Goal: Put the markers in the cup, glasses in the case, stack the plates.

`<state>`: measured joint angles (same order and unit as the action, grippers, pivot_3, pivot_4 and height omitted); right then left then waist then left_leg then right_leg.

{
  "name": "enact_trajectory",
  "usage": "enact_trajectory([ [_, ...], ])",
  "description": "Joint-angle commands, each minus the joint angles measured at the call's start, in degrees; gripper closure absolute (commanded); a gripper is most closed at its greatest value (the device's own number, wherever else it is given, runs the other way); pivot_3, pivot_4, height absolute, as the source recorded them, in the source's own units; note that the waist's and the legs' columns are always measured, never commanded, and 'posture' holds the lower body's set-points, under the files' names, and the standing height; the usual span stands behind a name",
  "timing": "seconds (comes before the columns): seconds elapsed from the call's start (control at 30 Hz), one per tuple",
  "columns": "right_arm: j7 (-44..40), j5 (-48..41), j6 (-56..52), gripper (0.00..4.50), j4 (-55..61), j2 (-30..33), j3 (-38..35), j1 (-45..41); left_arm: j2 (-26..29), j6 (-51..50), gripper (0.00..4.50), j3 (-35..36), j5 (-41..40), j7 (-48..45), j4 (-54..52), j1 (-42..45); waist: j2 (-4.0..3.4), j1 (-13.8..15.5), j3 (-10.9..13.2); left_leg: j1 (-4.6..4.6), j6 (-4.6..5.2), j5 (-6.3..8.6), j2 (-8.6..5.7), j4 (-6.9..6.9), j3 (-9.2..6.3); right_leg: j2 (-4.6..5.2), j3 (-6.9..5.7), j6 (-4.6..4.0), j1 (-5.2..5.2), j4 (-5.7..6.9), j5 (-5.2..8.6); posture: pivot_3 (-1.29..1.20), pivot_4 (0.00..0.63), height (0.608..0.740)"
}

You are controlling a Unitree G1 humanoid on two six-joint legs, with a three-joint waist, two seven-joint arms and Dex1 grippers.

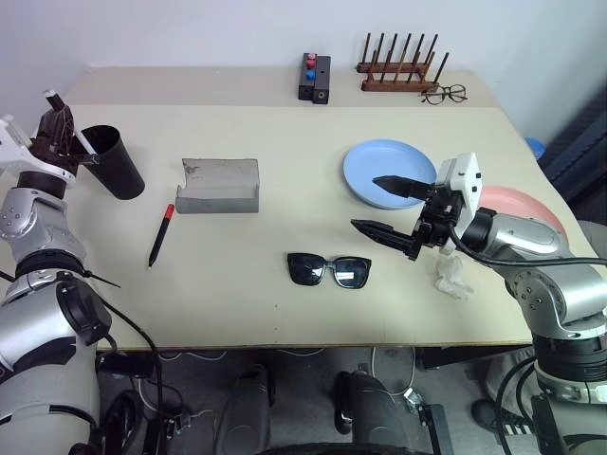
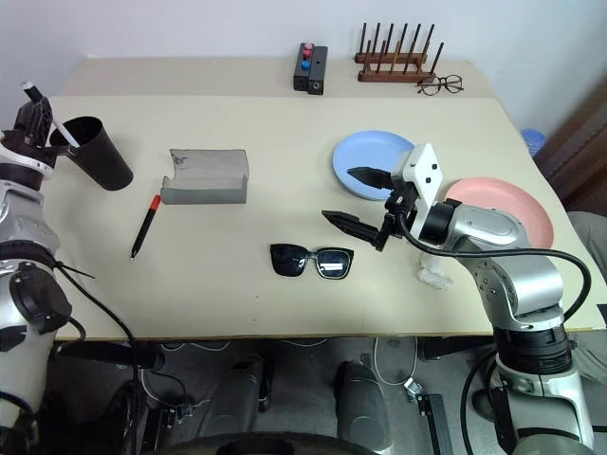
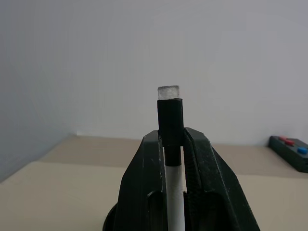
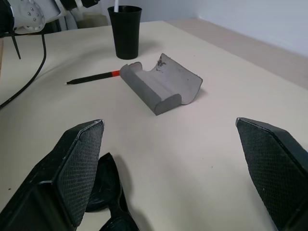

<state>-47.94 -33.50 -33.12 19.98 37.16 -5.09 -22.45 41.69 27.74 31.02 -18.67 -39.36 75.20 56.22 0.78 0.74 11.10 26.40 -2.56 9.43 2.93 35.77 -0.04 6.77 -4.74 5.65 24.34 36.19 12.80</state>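
Note:
At the table's far left my left gripper is shut on a white marker with a black cap. The marker's lower end slants down to the mouth of the dark cup. Another marker, black with a red end, lies on the table between the cup and the open grey case. The black sunglasses lie near the front edge. My right gripper hovers open just right of and above them, nothing between its fingers. A light blue plate and a pink plate sit apart at the right.
A black box with red and blue buttons, a wooden rack and thin-rimmed spectacles stand along the back edge. A crumpled white scrap lies under my right forearm.

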Motion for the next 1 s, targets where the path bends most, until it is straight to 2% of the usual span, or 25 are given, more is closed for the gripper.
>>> enact_trajectory([
  [0.03, 0.3, -0.87, 0.48, 0.0, 2.14, 0.54, -1.58, -0.09, 0.62, 0.53, 3.11, -0.29, 0.56, 0.84, -1.15, 0.07, 0.0, -0.02, 0.0, 0.0, 0.0, 0.0, 0.0, 0.0, 0.0, 0.0, 0.0, 0.0, 0.0, 0.0, 0.0, 0.0, 0.15, 0.74],
  [0.1, 0.39, -0.86, 0.53, 0.0, 2.08, 0.48, -1.53, -0.14, 0.65, 0.5, 2.22, -0.26, 0.67, 0.85, -1.21, 0.3, 0.0, -0.04, 0.0, 0.0, 0.0, 0.0, 0.0, 0.0, 0.0, 0.0, 0.0, 0.0, 0.0, 0.0, 0.0, 0.0, 0.15, 0.74],
  [0.23, 0.51, -0.82, 0.69, 0.0, 2.11, 0.33, -1.39, -0.05, 0.8, 0.39, 0.1, -0.32, 0.67, -0.58, -1.61, 1.09, 0.0, -0.05, 0.0, 0.0, 0.0, 0.0, 0.0, 0.0, 0.0, 0.0, 0.0, 0.0, 0.0, 0.0, 0.0, 0.0, 0.15, 0.74],
  [0.43, 0.52, -0.7, 0.98, 0.0, 1.53, 0.2, -1.51, -0.18, 1.96, -6.14, 0.04, -2.72, 1.87, -1.46, -2.64, 3.04, 0.0, -0.02, 0.0, 0.0, 0.0, 0.0, 0.0, 0.0, 0.0, 0.0, 0.0, 0.0, 0.0, 0.0, 0.0, 0.0, 0.15, 0.74],
  [0.57, 0.31, -0.53, 1.32, 0.0, 0.95, 0.12, -1.44, -0.24, 2.42, -13.0, 0.04, -4.02, 0.8, -6.73, -6.33, 3.46, 0.0, -0.07, 0.0, 0.0, 0.0, 0.0, 0.0, 0.0, 0.0, 0.0, 0.0, 0.0, 0.0, 0.0, 0.0, 0.0, 0.15, 0.74],
  [0.77, -0.32, -0.09, 2.51, 0.0, -0.72, -0.58, -0.4, -1.03, 0.4, -25.13, 0.04, -5.29, -2.95, -9.1, -24.75, -0.66, 0.0, -0.13, 0.0, 0.0, 0.0, 0.0, 0.0, 0.0, 0.0, 0.0, 0.0, 0.0, 0.0, -0.01, 0.0, 0.0, 0.15, 0.74],
  [0.9, -0.86, 0.29, 3.31, 0.0, -2.03, -1.02, 0.25, -2.07, -2.65, -41.86, 0.04, -5.55, -8.98, -3.47, -43.26, -5.34, 0.0, -0.05, 0.0, -0.01, 0.0, 0.0, 0.0, 0.01, -0.03, 0.0, 0.02, 0.0, -0.02, 0.01, 0.0, 0.0, 0.15, 0.74],
  [1.0, -1.03, 0.43, 3.49, 0.0, -2.37, -1.38, 0.47, -2.45, -3.36, -51.32, 0.04, -5.89, -11.4, 0.9, -51.51, -7.26, 0.0, -0.15, 0.0, 0.0, 0.0, 0.0, 0.0, 0.06, -0.04, 0.0, 0.02, 0.0, -0.03, 0.02, 0.0, 0.0, 0.15, 0.74],
])
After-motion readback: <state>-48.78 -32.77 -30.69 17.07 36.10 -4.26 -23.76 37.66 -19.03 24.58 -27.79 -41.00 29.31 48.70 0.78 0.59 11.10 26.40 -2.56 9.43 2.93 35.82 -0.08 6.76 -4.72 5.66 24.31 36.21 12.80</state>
